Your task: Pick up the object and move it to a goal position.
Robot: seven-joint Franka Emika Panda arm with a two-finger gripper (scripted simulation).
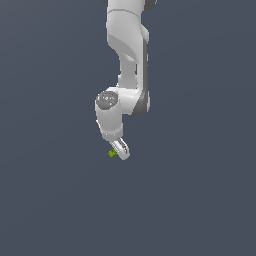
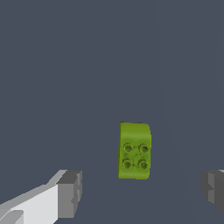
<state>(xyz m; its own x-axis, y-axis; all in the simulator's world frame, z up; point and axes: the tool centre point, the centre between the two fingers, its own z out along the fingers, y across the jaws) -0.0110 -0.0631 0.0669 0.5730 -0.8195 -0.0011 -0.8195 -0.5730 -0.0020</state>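
The object (image 2: pixel 134 151) is a small yellow-green block with several round studs on its top, lying on the dark grey floor. In the exterior view the object (image 1: pixel 112 154) shows as a tiny green speck just beside the tip of the white arm's gripper (image 1: pixel 121 150). In the wrist view my gripper (image 2: pixel 140 190) is open, its two grey pads (image 2: pixel 70 193) far apart. The block lies between the lines of the two fingers, a little beyond the pads, touching neither.
The floor (image 1: pixel 200 200) is a plain dark grey surface with no other objects in view. The white arm (image 1: pixel 127 60) comes down from the exterior view's upper middle.
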